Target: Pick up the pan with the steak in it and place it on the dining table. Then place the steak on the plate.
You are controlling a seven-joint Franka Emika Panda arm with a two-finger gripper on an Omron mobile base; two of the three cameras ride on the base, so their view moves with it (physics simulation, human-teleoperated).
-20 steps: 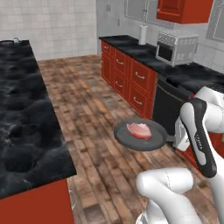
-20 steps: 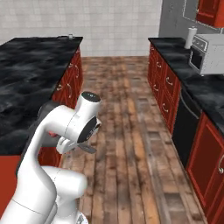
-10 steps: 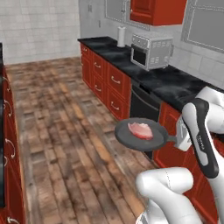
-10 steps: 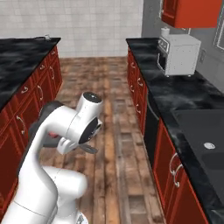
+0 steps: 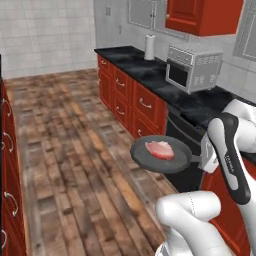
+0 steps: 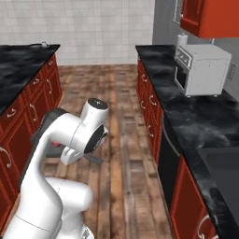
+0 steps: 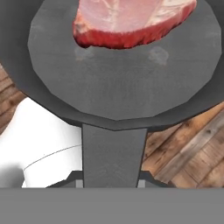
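I hold the dark grey pan level in the air over the wooden floor, and the pink-red steak lies in it. My gripper is shut on the pan's short handle. In the hand view the pan fills the top, the steak rests at its far side, and my gripper clasps the handle from both sides. The dining table, black marble on a red base, lies at the left of the right base view. The plate is out of view.
A black counter on red cabinets runs along the right, carrying a microwave and a paper towel roll. A dark oven front is just behind the pan. Wooden floor stretches ahead. A small mug stands on the table's far end.
The base has turned, so the whole scene has slid left: the marble table has almost left the left base view and the right counter has come closer. The pan stays held as before.
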